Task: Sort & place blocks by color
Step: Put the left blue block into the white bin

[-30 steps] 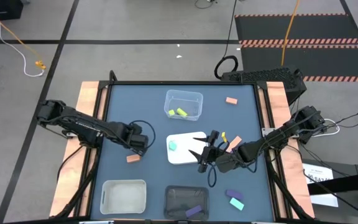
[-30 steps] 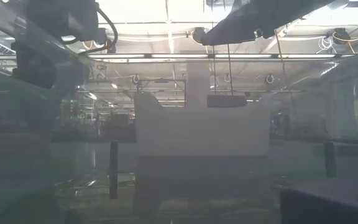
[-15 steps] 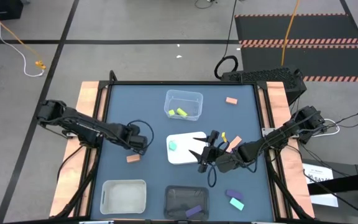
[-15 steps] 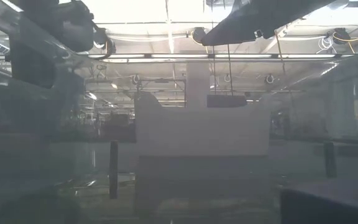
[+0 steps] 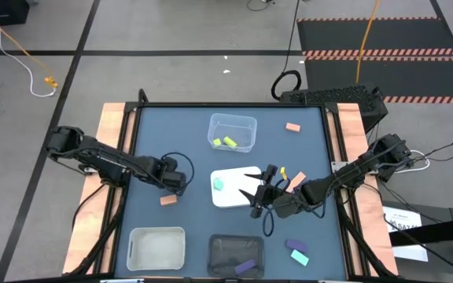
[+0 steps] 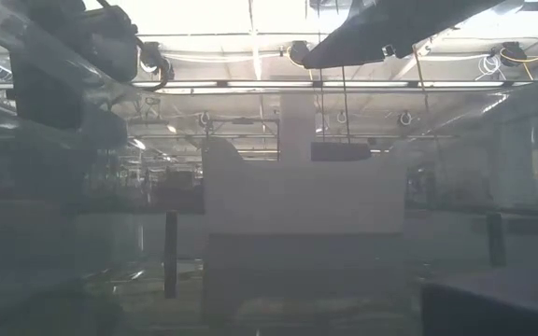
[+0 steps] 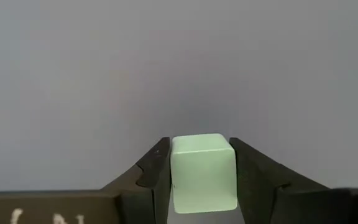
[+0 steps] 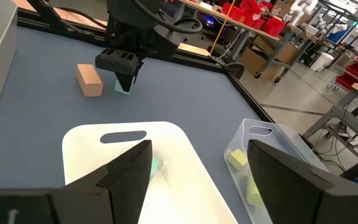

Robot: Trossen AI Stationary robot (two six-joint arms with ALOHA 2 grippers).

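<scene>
At the table's near edge a white bin [image 5: 156, 248] is seen, and beside it a black tray [image 5: 236, 256] in which a purple bar [image 5: 244, 267] lies. A teal block [image 5: 219, 185] rests on the white tray [image 5: 230, 192] at mid-table, over whose near right edge the right gripper [image 5: 255, 196] is spread wide. Left of that tray, the left gripper [image 7: 201, 177] is clamped on a pale green cube [image 7: 204, 172], just beyond a salmon block [image 5: 167, 200]. Farthest off, two yellow-green blocks [image 5: 225, 142] are held in the clear bin [image 5: 233, 131].
</scene>
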